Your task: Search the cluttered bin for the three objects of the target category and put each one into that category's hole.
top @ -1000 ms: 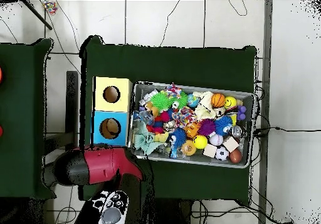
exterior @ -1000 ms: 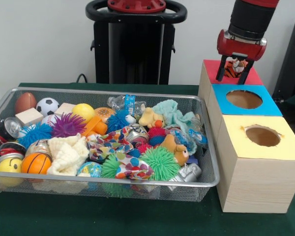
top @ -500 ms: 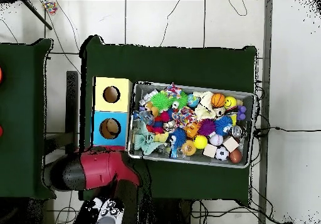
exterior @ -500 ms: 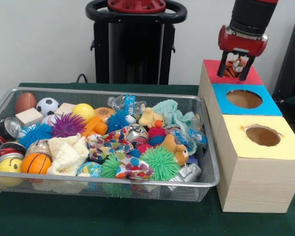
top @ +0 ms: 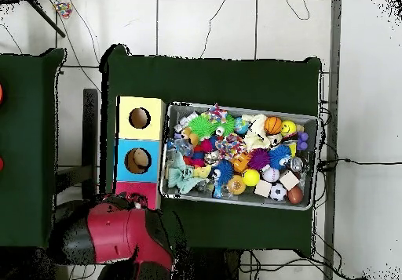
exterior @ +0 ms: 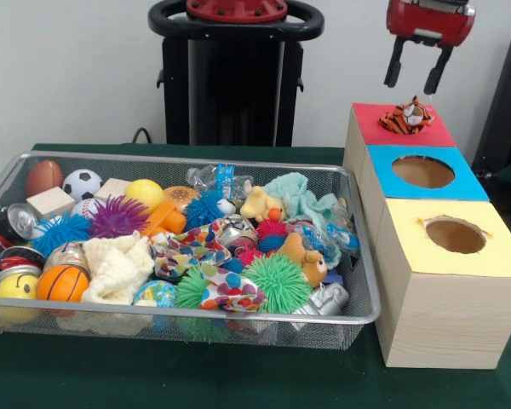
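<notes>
A small plush tiger (exterior: 407,118) lies on top of the red box (exterior: 370,124), over where its hole is. My gripper (exterior: 417,82) hangs open just above the tiger, clear of it and holding nothing. The wire bin (exterior: 363,281) is packed with toys: a yellow plush duck (exterior: 261,204), a brown plush animal (exterior: 305,257), spiky balls and sports balls. In the overhead view my red arm (top: 118,234) covers the gripper and most of the red box (top: 138,192); the bin (top: 239,107) lies to the right of the boxes.
A blue box (exterior: 423,173) and a yellow box (exterior: 454,236), each with a round hole, stand in a row with the red box beside the bin's right end. Cans, wooden blocks and a cream cloth (exterior: 119,266) also fill the bin.
The gripper rose straight up. The tiger now rests on the red box top.
</notes>
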`<action>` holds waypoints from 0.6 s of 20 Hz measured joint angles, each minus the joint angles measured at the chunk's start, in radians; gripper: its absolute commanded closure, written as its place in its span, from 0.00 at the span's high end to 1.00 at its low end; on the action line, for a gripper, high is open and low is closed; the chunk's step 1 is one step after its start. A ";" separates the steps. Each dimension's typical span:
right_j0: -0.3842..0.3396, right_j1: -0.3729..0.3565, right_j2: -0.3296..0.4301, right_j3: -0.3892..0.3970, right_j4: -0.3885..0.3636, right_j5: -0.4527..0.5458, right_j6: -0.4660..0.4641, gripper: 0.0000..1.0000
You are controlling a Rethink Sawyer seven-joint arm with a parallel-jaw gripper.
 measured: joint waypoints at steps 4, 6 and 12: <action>0.000 -0.028 -0.010 0.013 0.000 0.000 0.000 1.00; -0.002 -0.044 -0.015 0.024 0.000 0.000 0.000 1.00; -0.004 -0.071 -0.025 0.035 -0.003 0.018 0.000 1.00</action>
